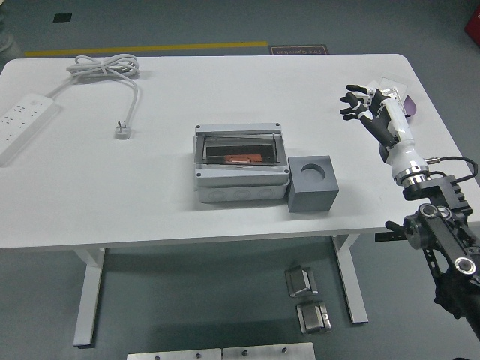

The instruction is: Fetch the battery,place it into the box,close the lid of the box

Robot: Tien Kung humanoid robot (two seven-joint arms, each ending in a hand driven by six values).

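Right hand spread, empty, well right of box; upside-down floor sign reads "Fine Operation".

battery in box, block right

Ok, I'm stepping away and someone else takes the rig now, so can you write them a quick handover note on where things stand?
Right hand: fingers spread, holding nothing, raised over the table's right side, well clear of the box.
Left hand: not in view.
Box: grey, mid-table, with a red-orange item, likely the battery, lying inside.
Lid: transparent; whether it is fully shut cannot be told from this view.
Grey block with a round hole stands against the box's right side.
Done: battery appears placed in the box.
Left: check the lid and press it closed if it is not latched.
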